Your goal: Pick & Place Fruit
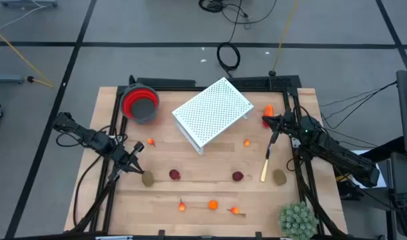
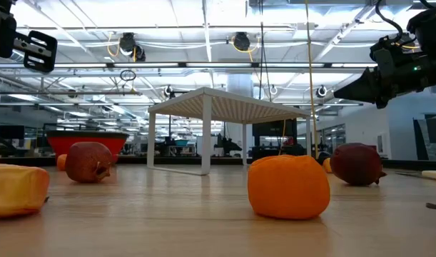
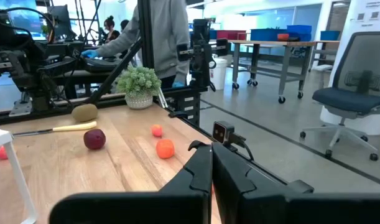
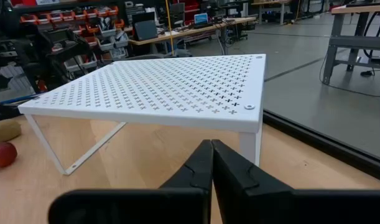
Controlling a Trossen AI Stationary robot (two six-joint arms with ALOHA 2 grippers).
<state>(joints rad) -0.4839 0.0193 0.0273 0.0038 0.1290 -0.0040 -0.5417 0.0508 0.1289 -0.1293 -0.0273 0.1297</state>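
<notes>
The fruit lies scattered across the lower half of the high view, none held. The left gripper, fingers pressed together and empty, sits at left centre; the olive-brown oval lies just below-right of it, so the left arm is nearer. The right gripper, likewise closed and empty, waits at right beside the small orange piece
</notes>
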